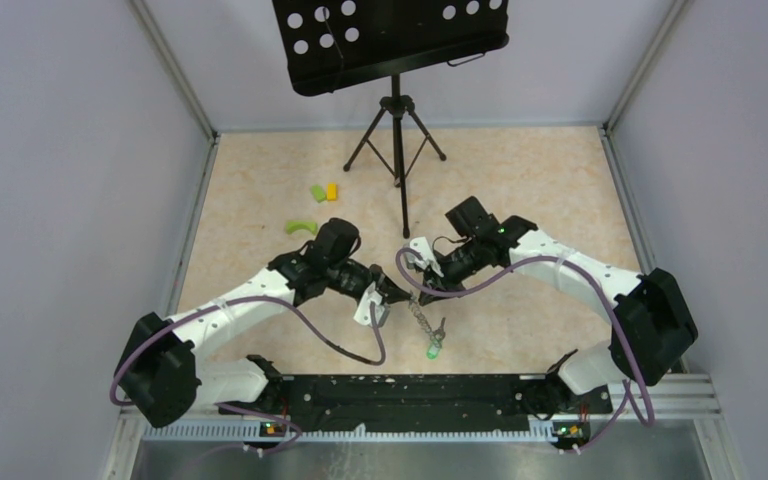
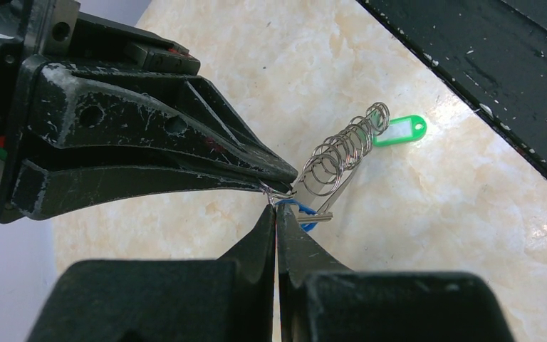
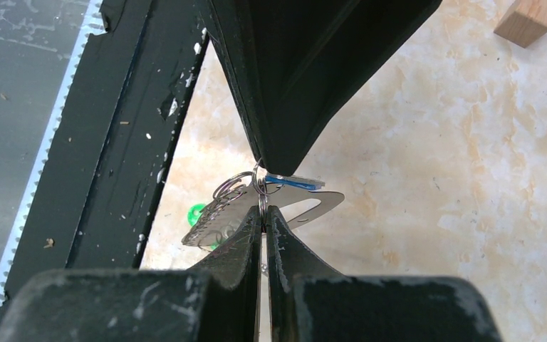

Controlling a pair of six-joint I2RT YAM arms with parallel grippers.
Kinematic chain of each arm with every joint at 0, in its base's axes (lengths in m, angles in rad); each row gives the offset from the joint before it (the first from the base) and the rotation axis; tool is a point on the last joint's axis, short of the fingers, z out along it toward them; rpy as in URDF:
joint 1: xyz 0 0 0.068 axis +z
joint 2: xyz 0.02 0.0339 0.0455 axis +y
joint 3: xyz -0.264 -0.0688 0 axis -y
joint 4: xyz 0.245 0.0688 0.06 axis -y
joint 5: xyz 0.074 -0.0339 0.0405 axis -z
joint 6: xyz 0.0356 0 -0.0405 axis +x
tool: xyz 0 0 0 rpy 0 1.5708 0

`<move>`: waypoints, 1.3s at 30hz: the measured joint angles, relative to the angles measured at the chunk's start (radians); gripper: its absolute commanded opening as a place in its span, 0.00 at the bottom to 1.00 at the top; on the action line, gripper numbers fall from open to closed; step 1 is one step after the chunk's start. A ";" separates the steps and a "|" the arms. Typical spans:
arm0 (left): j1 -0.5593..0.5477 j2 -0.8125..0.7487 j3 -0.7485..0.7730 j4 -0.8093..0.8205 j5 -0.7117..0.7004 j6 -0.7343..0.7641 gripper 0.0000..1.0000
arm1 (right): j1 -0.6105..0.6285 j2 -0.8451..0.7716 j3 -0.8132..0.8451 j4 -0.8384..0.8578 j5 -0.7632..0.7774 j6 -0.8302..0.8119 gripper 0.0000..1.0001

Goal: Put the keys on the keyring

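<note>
Together, left end effector [image 2: 276, 214] and right end effector [image 3: 263, 214] on keyring [image 2: 327, 160].

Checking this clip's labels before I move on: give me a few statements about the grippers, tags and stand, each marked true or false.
1. The left gripper and right gripper are both shut, tips meeting. True.
2. The green tag lies beside the yellow block. False: it is at the free end of the chain of rings.
3. The blue tag sits right at the gripper tips. True.
4. The tripod stand has toppled over. False: it stands upright.
</note>
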 measured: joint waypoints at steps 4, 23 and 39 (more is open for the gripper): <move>0.005 0.000 0.000 -0.007 0.019 0.001 0.00 | 0.000 0.000 0.000 -0.003 0.000 -0.011 0.00; 0.008 0.000 0.019 -0.077 0.020 0.075 0.00 | 0.022 -0.015 0.000 -0.047 0.024 -0.105 0.00; 0.036 0.000 0.055 -0.075 0.000 0.047 0.00 | 0.024 -0.103 -0.042 -0.074 0.094 -0.081 0.00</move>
